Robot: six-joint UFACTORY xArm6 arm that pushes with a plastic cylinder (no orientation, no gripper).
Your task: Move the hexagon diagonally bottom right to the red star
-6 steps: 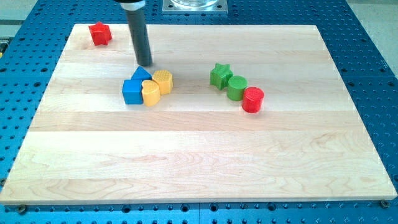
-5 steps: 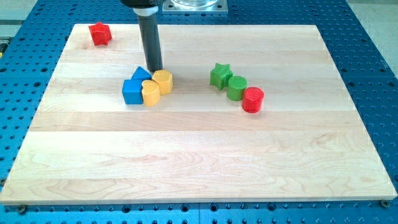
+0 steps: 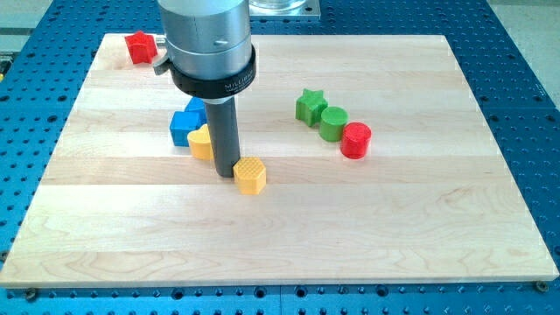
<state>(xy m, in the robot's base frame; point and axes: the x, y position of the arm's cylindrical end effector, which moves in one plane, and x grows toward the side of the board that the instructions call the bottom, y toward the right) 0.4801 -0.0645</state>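
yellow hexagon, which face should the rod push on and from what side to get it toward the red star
Judging by the layout, press the lower-right face of the yellow hexagon, coming from the view's bottom right: the red star sits far up-left. My tip now touches its left side, which would drive it the wrong way, and the other yellow block and blue blocks lie in the path.

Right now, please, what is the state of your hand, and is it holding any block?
No hand: my tip cannot hold anything.
It stands against the view's left side of the yellow hexagon, with the other yellow block behind it.
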